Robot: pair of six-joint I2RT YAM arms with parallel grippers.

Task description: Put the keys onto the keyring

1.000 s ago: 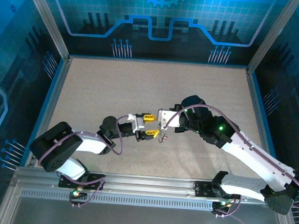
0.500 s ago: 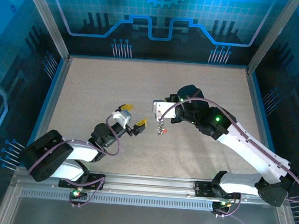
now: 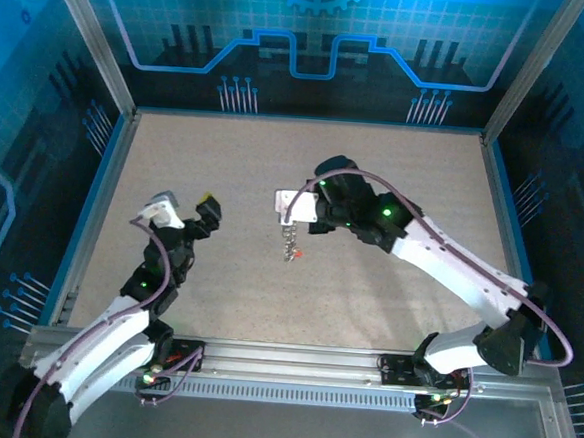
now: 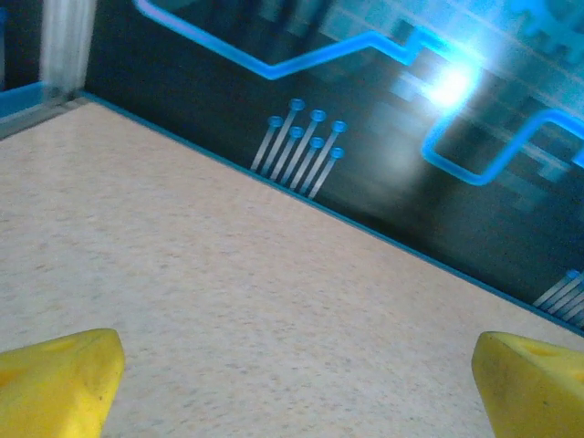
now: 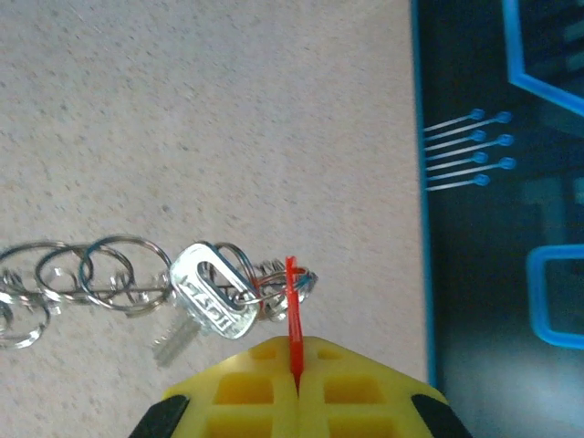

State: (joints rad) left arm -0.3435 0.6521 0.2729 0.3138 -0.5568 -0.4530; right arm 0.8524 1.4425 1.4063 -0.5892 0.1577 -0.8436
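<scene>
Red-headed key (image 5: 292, 306) sits clamped edge-on in the closed right end effector (image 5: 297, 365). A silver key (image 5: 212, 297) and the keyring (image 5: 82, 274) of linked loops trail from it, with the bench (image 5: 228, 109) beyond. Farther left of it, the left end effector (image 4: 297, 379) gapes wide, holding nothing.

Speckled table (image 3: 226, 154) (blue-lit backdrop (image 3: 314, 40))

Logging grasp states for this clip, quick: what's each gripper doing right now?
Left gripper: open, nothing between its fingers.
Right gripper: shut on the red key, with the keyring hanging from it.
</scene>
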